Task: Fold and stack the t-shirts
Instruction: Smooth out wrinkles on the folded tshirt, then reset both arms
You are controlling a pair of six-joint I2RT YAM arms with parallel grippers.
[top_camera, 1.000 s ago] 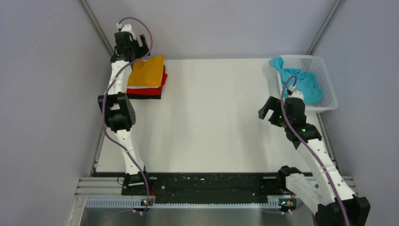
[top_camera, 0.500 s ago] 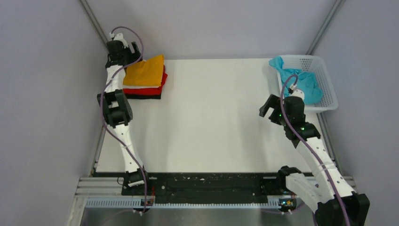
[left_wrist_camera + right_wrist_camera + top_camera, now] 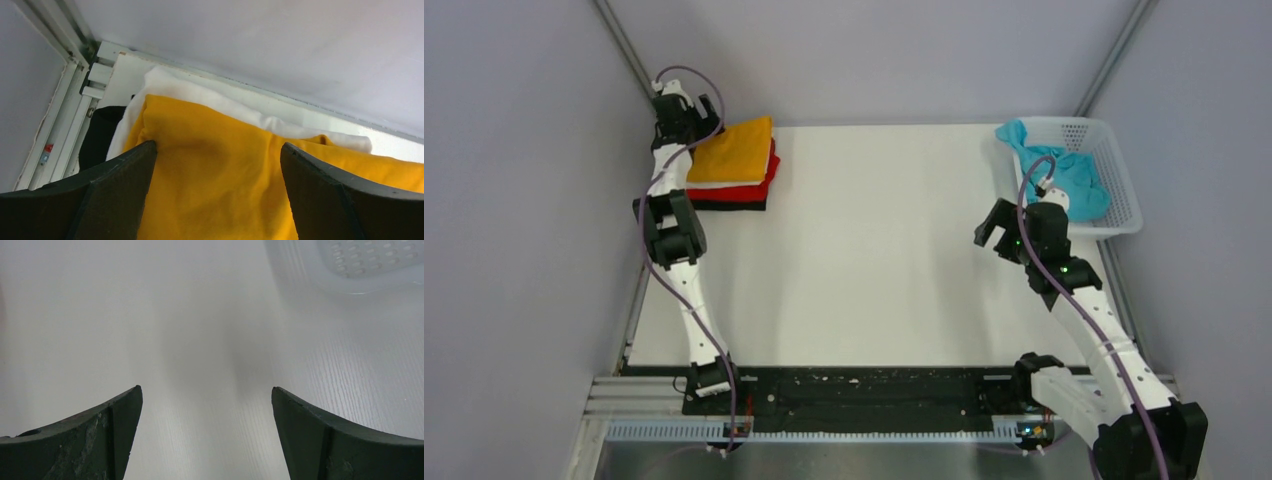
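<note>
Caught the left gripper [image 3: 696, 108] at the far left corner of the white table [image 3: 874, 250], jaws spread wide and gripping nothing, poised at the left edge of the folded orange-yellow t-shirt [image 3: 739, 150]. Could not tell whether the fingers touched the cloth. Found that shirt atop a neat stack, with the white t-shirt [image 3: 714, 184] directly beneath, then the red t-shirt [image 3: 749, 192], then the black t-shirt [image 3: 729, 205] at the bottom. Showed, from the left wrist, orange cloth filling the gap between two dark fingers [image 3: 125, 190]. Saw the teal t-shirt [image 3: 1079, 185] crumpled in the white perforated basket [image 3: 1121, 170] at the far right corner, one end draped over the rim. Placed the right gripper [image 3: 994, 225] near the basket's left side, above bare tabletop, jaws likewise wide and empty.
</note>
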